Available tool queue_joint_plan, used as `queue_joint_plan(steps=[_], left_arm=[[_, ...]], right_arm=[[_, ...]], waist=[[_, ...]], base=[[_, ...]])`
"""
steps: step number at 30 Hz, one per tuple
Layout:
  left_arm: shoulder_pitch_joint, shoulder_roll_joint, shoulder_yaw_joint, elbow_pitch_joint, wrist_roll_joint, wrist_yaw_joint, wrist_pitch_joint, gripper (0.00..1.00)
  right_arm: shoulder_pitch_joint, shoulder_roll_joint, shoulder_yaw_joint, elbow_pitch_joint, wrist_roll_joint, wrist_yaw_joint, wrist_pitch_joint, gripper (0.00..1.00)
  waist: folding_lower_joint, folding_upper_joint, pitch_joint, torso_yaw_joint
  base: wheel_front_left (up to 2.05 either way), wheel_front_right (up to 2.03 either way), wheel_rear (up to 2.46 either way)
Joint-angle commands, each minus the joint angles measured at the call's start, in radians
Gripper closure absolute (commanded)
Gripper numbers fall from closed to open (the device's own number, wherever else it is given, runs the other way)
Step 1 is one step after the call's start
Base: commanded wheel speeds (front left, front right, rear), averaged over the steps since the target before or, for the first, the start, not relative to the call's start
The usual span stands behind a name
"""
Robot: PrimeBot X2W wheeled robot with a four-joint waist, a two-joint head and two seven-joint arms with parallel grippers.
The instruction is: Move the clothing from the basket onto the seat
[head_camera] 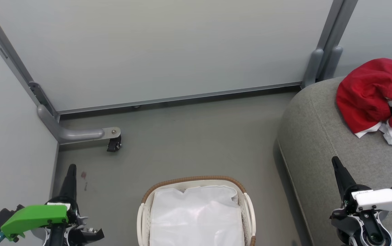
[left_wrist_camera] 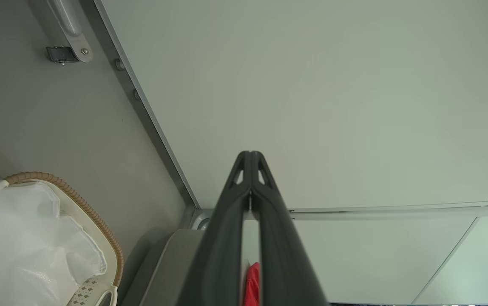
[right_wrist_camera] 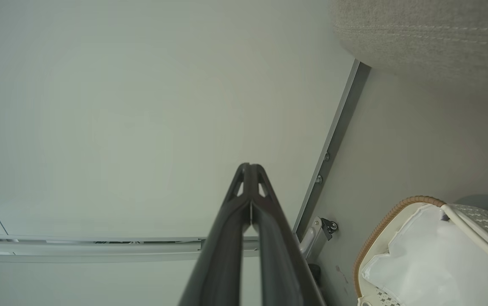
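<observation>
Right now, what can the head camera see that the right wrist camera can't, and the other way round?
Head view extras: the red clothing piled on the grey seat, and the left end effector with its green part. Right wrist view extras: the right end effector up close, fingertips pressed together, and two bolts on the wall rail. Shared: the basket with its white liner, the seat, the floor and the caster foot.

right gripper [right_wrist_camera: 250,168] fingertips pressed together, nothing between, against pale wall panel [right_wrist_camera: 142,106]. basket [right_wrist_camera: 397,208] lower right, white liner [right_wrist_camera: 435,263] inside. grey seat [right_wrist_camera: 431,38] top right. caster [right_wrist_camera: 329,225] near wall base.
</observation>
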Motion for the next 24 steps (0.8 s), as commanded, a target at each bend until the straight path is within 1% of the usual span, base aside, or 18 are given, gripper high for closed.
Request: queue_joint_plan(steps=[1, 17, 24], left_arm=[[-0.015, 0.005, 0.007, -0.008, -0.021, -0.009, 0.006, 1.0], [-0.024, 0.006, 0.02, -0.018, -0.119, -0.008, 0.034, 1.0], [-0.022, 0.006, 0.02, -0.017, -0.118, -0.008, 0.036, 1.0]], right_arm=[[-0.013, -0.006, -0.004, -0.007, 0.021, -0.001, 0.008, 1.0], [-0.014, -0.007, -0.011, -0.011, 0.127, -0.001, 0.037, 1.0], [-0.014, -0.007, -0.011, -0.011, 0.127, -0.001, 0.037, 1.0]], waist=[[0.0, 0.0, 0.0, 0.0], [0.0, 0.0, -0.001, 0.001], [0.0, 0.0, -0.002, 0.001]], base=[[0.0, 0.0, 0.0], [0.0, 0.0, 0.0], [0.0, 0.0, 0.0]])
